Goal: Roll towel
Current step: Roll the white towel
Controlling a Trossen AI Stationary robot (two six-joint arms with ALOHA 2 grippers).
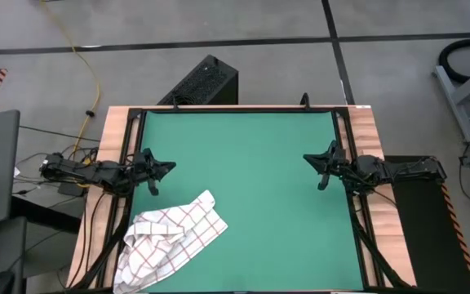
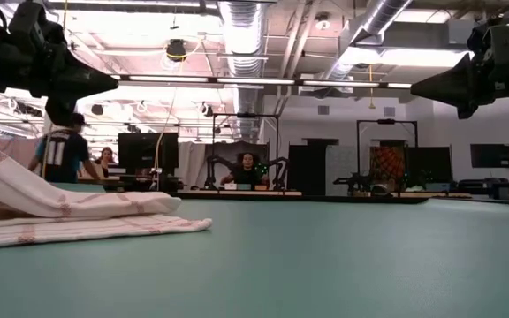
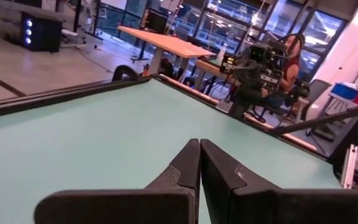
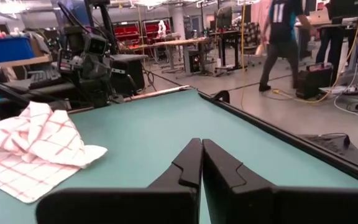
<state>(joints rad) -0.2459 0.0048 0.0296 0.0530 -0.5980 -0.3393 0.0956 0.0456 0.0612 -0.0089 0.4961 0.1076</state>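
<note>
The towel [image 1: 170, 241], white with a red-brown grid, lies crumpled on the green mat [image 1: 251, 180] at the near left, partly over the mat's left edge; it also shows in the low view [image 2: 51, 212] and the right wrist view [image 4: 30, 155]. My left gripper [image 1: 170, 169] hovers shut above the mat's left edge, beyond the towel. My right gripper [image 1: 308, 158] hovers shut at the mat's right edge. Neither touches anything.
A black frame [image 1: 239, 109] borders the mat on a wooden table [image 1: 365, 131]. A dark box [image 1: 202, 82] stands on the floor behind the far edge. People show in the room beyond. The mat's middle and far part are bare.
</note>
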